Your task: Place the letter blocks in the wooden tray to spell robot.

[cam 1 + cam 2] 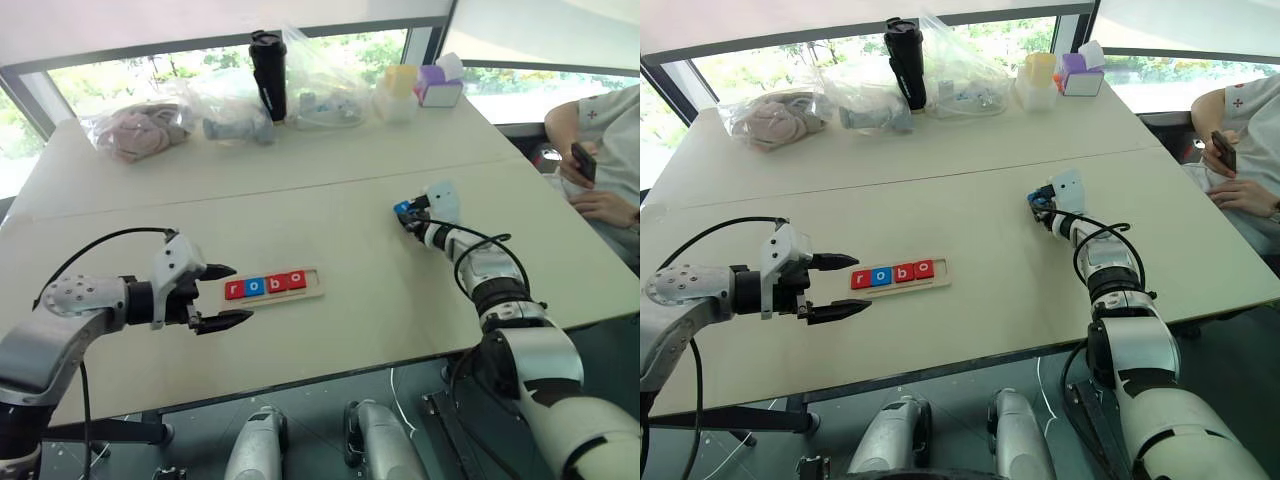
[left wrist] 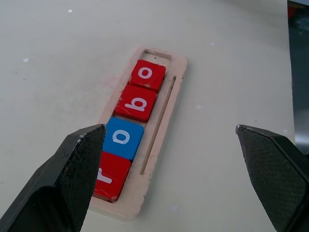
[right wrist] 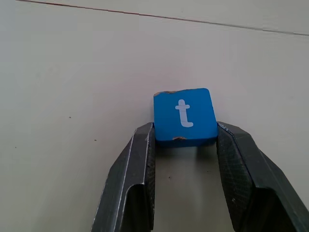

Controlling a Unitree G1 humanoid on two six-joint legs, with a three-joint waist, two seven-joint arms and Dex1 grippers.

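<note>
Now, worktop (image 1: 330, 220): pale, flat, carries everything.
Tray: long light-wood tray (image 1: 318, 283) near left hand, holds red r, blue o, red b, red o tiles (image 1: 265, 286); last slot bare.
Left hand (image 1: 222, 296): fingers spread wide, holding nothing.
Right hand (image 3: 185, 140): clamped on blue t tile (image 3: 183, 116), well apart from tray.

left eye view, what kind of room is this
Probably an office or lab workspace: large pale tables pushed together under wide windows, a seated person holding a phone, and bagged supplies along the far edge.
</note>
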